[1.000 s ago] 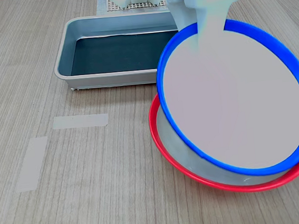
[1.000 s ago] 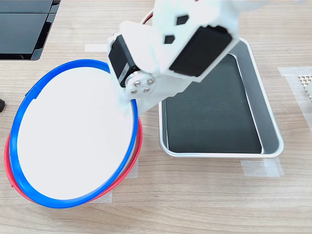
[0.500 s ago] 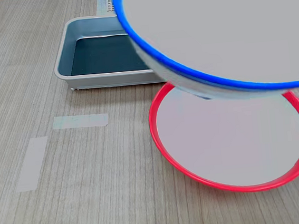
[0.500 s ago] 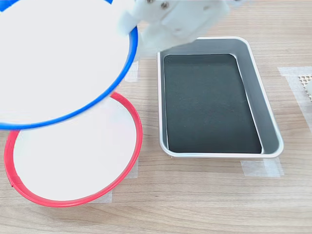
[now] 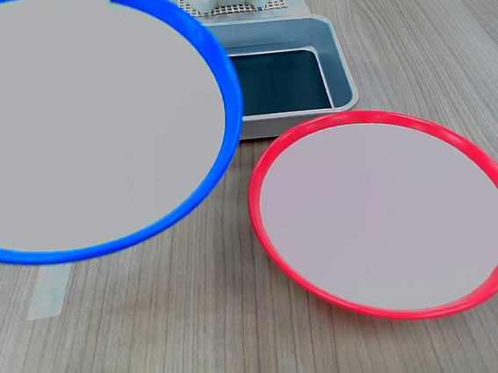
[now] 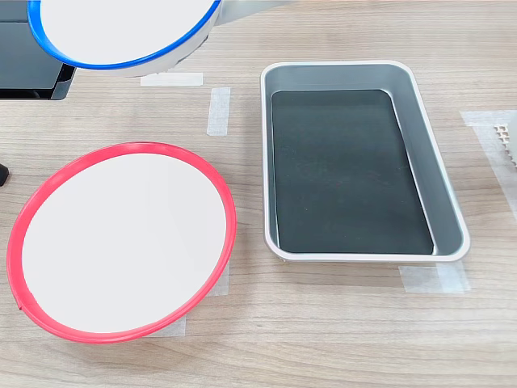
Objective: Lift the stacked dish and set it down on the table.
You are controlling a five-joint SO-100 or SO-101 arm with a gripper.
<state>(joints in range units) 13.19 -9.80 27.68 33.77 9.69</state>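
The stacked dish (image 5: pixel 84 123), a blue-rimmed plate with a pale centre, hangs in the air above the table (image 5: pixel 201 332), filling the first exterior view's left. In the second exterior view the dish (image 6: pixel 121 28) is at the top left, cut off by the frame's edge. Only a pale sliver of my gripper (image 6: pixel 233 10) shows at the dish's rim, shut on it; its jaws are out of frame. The red-rimmed plate (image 5: pixel 385 226) lies bare on the table (image 6: pixel 323 331), seen also in the second exterior view (image 6: pixel 121 242).
A grey metal tray (image 6: pixel 448 194) with a dark floor stands at the second exterior view's right and behind the dish in the first exterior view (image 5: pixel 340 63). Pale tape strips (image 6: pixel 218 109) mark the wood. A black slab (image 6: pixel 32 73) sits at the second exterior view's top left.
The blue-rimmed dish came up off the red-rimmed plate and was carried across to the first exterior view's left, staying in the air. The red-rimmed plate stayed put.
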